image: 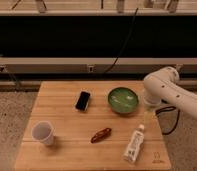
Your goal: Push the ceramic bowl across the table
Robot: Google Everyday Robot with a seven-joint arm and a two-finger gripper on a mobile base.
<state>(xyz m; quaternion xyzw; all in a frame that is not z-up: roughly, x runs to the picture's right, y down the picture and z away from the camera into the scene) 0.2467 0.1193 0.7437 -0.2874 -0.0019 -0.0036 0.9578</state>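
The green ceramic bowl [123, 100] sits upright on the light wooden table [62, 95], right of centre near the far edge. My white arm [164, 89] reaches in from the right. Its gripper [149, 103] hangs well above the table, just right of the bowl's rim, over the table's right edge. It does not touch the bowl.
A black phone [83, 100] lies left of the bowl. A white paper cup [43, 133] stands at the front left. A red-brown object [100, 134] lies at the front centre. A white bottle [134, 143] lies at the front right, near the logo mark [156, 156]. A dark cable hangs behind.
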